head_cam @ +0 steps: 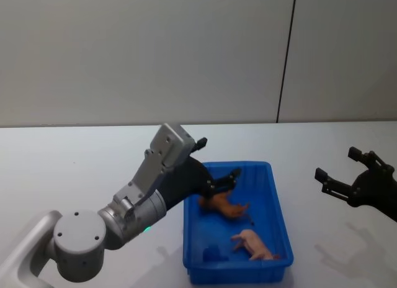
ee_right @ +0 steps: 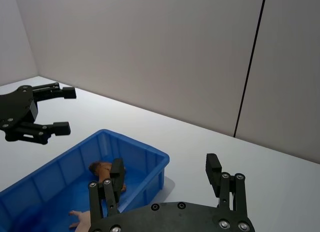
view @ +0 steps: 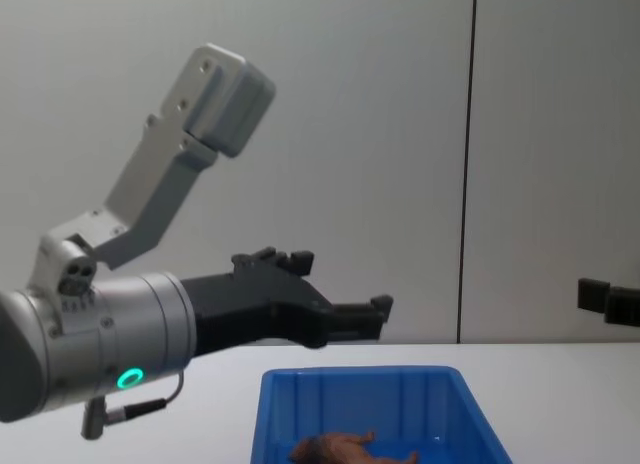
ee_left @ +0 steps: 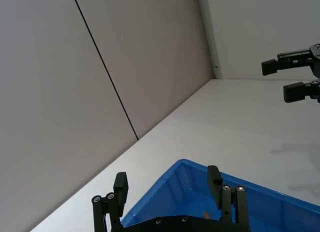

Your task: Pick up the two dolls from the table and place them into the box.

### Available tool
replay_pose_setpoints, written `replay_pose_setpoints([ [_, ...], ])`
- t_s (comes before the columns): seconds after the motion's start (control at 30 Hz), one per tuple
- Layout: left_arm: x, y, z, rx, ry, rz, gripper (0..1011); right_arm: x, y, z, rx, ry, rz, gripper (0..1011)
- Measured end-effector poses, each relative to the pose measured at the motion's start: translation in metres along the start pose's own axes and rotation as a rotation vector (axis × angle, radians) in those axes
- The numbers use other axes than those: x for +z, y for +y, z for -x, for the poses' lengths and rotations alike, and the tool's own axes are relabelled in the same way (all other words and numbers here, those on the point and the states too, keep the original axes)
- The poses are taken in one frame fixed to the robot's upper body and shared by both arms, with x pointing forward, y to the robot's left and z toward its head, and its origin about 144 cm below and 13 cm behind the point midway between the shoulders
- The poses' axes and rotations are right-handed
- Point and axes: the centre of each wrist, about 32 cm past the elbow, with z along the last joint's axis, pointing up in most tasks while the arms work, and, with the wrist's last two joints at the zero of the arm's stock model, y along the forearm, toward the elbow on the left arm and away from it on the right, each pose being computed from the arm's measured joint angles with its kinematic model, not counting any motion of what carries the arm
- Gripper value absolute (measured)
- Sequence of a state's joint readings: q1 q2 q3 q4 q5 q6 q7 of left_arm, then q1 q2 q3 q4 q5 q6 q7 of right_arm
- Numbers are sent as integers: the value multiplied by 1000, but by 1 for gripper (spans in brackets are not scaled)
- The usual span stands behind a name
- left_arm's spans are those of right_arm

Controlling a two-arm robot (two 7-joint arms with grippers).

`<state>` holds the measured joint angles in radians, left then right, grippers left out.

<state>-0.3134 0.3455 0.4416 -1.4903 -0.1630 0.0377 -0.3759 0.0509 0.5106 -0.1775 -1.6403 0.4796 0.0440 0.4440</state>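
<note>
White table [head_cam: 74,157]; reddish-brown, pinkish-tan dolls [head_cam: 224,206] in blue box [head_cam: 280,221].

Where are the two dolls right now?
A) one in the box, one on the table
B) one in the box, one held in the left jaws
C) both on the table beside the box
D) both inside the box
D: the head view shows the reddish-brown doll and the pinkish doll both lying on the floor of the blue box, with the left gripper empty above it.
</note>
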Motion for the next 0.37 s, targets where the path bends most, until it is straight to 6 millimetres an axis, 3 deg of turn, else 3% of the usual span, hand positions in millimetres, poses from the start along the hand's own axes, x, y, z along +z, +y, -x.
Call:
replay_pose_setpoints([
  [0.37,6,7,0,46,-6,33,1001,0,0,0,0,0,0,1001],
])
